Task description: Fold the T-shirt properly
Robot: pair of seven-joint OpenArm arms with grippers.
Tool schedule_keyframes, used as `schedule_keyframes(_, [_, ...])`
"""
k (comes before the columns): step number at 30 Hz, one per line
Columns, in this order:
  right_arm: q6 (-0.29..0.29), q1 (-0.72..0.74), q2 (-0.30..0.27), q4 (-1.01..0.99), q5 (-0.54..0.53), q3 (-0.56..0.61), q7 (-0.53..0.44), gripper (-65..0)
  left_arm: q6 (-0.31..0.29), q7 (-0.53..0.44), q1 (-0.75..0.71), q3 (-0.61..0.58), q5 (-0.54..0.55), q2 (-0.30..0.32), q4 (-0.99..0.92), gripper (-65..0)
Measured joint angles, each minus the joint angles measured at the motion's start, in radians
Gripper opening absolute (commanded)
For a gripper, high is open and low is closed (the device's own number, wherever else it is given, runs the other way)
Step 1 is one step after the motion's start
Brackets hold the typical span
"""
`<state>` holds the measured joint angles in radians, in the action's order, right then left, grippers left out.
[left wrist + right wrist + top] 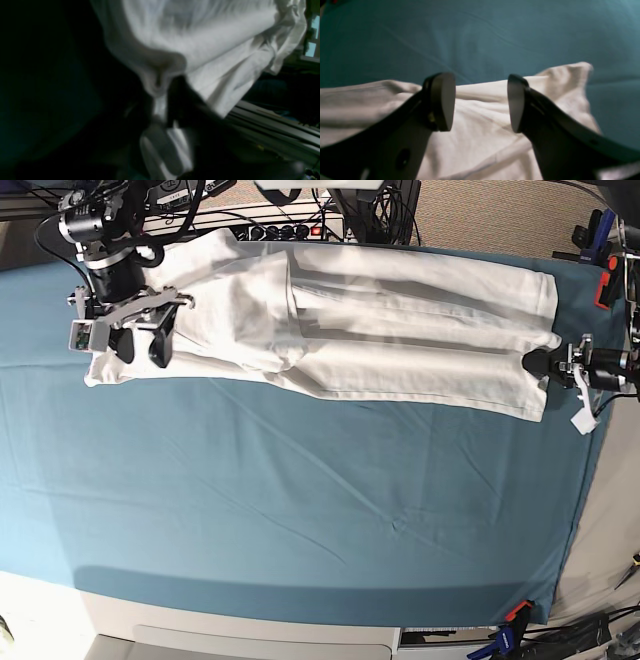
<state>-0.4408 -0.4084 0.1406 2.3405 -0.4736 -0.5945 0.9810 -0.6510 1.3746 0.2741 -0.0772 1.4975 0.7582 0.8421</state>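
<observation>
The white T-shirt [400, 330] lies as a long folded band across the far part of the teal table cloth [300, 500]. My left gripper [537, 364] is at the band's right end, shut on its edge. In the left wrist view the dark fingers [180, 100] pinch bunched white cloth [212, 50]. My right gripper [143, 345] is open over the shirt's left end. In the right wrist view its two pads [443, 100] stand apart well above the cloth [480, 140], with nothing between them.
Cables and equipment [270, 225] run along the table's far edge. A red clamp [604, 285] sits at the right edge and another clamp [512, 620] at the near right corner. Metal rails [275, 125] show beside the left gripper.
</observation>
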Motion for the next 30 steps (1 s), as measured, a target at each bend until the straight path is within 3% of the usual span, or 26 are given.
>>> schedule_keyframes(5, [0.055, 0.058, -0.011, -0.066, 0.074, 0.000, -0.047, -31.9, 0.025, 0.006, -0.003, 0.011, -0.012, -0.003, 0.023, -65.0])
schedule_keyframes(11, [0.075, 0.131, -0.095, -0.291, 0.145, -0.030, -0.043, -31.9, 0.025, 0.025, -0.014, 0.074, -0.042, -0.025, 0.079, -65.0])
schedule_keyframes(21, [0.061, 0.161, -0.179, -0.372, 0.047, -0.284, -0.011, -31.9, 0.001, 0.024, -0.021, 0.077, -0.044, -0.148, 0.216, -65.0])
schedule_keyframes(30, [0.060, 0.151, -0.206, -0.371, 0.019, -0.316, -0.013, -31.9, -0.039, 0.029, -0.087, 0.077, -0.041, -0.151, 0.531, -65.0])
